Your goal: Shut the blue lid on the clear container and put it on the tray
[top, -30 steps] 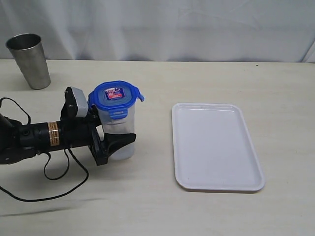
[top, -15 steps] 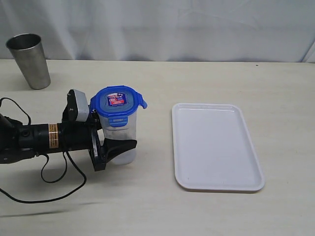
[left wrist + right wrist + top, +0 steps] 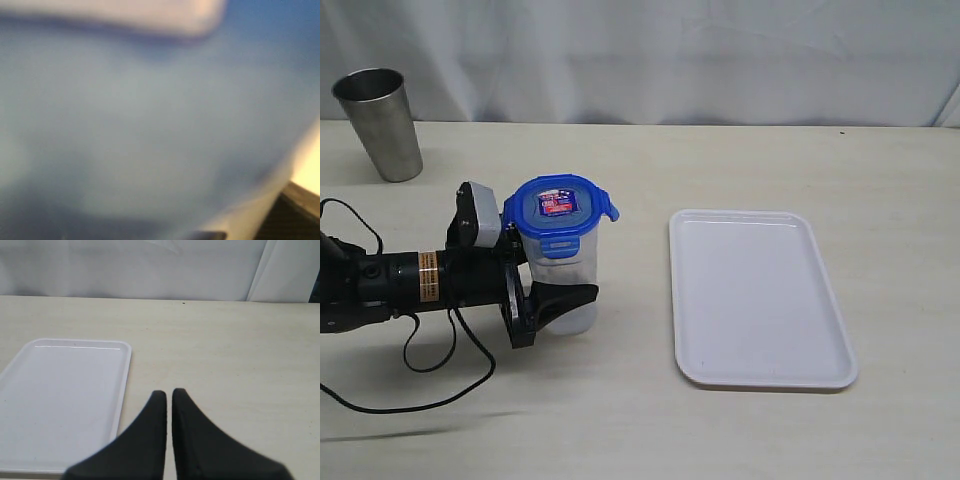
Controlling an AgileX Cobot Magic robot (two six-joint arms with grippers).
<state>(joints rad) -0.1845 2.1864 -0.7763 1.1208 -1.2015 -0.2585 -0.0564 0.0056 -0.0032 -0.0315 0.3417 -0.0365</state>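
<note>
Since the left gripper (image 3: 558,290) grasps the tall, translucent clear plastic container (image 3: 576,262) low on its body, with the bright blue snap-flap plastic lid (image 3: 560,203) seated high above the grip, the load could tilt or twist between the jaws on the way to the flat white rectangular plastic tray (image 3: 760,300). A quick sideways swing, or catching the base on the raised rim, would cause that. One side flap juts outward and looks unlatched, so a knock might lift the lid. Those jaws stand wide apart yet clamped on the container's walls, one black finger (image 3: 570,294) crossing its front. The container is upright, left of the tray and apart from it. The right gripper (image 3: 169,396) has its jaws pressed together, empty, away from the tray.
</note>
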